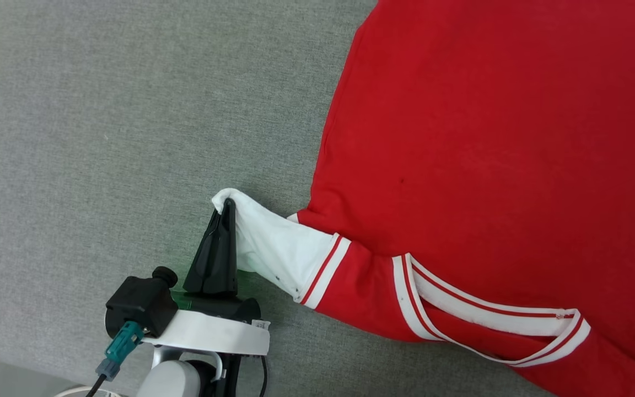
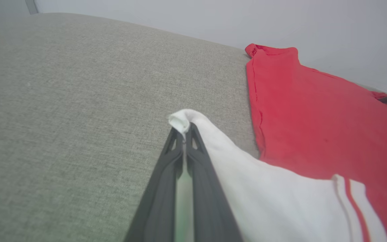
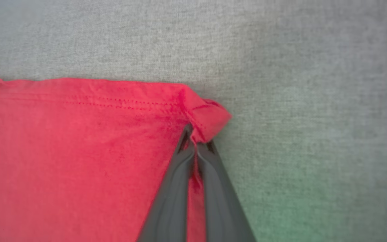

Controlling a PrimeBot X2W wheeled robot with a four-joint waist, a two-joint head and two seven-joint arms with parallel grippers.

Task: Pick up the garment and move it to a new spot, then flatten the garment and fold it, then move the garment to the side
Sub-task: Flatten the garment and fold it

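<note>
A red garment lies spread on a grey cloth surface, hem toward the far edge and collar toward the near edge. One layer shows, mostly smooth. The left gripper is closed on the tip of the white sleeve and holds it drawn out toward the open left part of the surface. The right gripper is closed on a hem corner, which bunches into a small roll above its fingertips.

By my reading, the garment is already placed and the work is at flattening, or at the grip that starts a fold. No fold is visible. Folding and moving the garment aside remain.

The head view cuts off the garment's right side and hem. No number or lettering shows, so the back may be facing up. In both wrist views the cloth partly hides the fingertips, so the depth of each pinch is unclear.
</note>
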